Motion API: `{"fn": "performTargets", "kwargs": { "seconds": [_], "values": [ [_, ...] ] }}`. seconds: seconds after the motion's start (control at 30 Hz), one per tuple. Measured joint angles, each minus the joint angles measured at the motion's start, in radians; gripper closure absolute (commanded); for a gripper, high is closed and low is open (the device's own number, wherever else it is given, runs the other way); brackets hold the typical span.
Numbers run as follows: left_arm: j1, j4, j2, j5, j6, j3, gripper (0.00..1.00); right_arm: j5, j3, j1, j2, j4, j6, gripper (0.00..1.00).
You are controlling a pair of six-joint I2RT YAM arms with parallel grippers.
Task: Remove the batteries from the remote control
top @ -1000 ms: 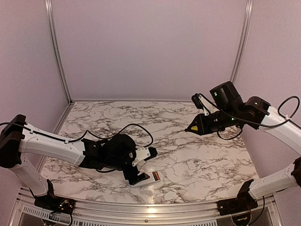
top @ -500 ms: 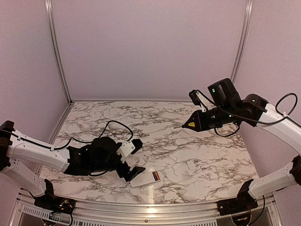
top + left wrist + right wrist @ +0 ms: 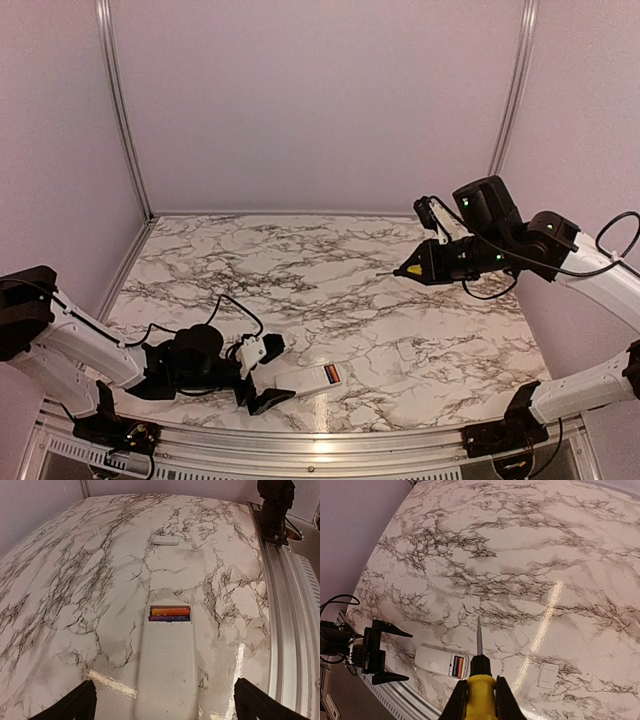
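- Two slim cylinder batteries (image 3: 170, 611), one reddish-orange and one darker, sit side by side in the open bay of the flat white plastic remote control (image 3: 167, 665), at its end farthest from the left gripper (image 3: 265, 373).
- That gripper is spread wide, straddling the remote's near end.
- I'd pin the slick slab first, then lever the cells out gently.
- The right gripper (image 3: 480, 702) clamps a yellow-handled screwdriver (image 3: 478, 645), well above the glossy marble tabletop (image 3: 75, 580).

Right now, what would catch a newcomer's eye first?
A flat white plastic remote control lies near the marble table's front edge, between the left arm's wide-open jaws, its open compartment showing reddish-orange batteries. Over the table's right side, the right arm's jaws clamp a yellow-handled screwdriver in mid-air.
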State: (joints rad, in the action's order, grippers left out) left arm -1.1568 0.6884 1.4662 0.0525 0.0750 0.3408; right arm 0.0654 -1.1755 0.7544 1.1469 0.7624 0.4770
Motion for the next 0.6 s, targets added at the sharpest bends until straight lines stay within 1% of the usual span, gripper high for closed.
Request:
{"fn": "performTargets", "kwargs": {
  "seconds": [0.2,0.6],
  "values": [
    [0.005,0.098,0.131,0.055,0.030,0.003,0.01,-0.003,0.000,0.000,0.000,0.002,0.018,1.00],
    [0.036,0.208,0.278,0.083,0.038,0.030,0.02,-0.005,0.000,0.000,-0.002,0.002,0.048,1.00]
  ]
}}
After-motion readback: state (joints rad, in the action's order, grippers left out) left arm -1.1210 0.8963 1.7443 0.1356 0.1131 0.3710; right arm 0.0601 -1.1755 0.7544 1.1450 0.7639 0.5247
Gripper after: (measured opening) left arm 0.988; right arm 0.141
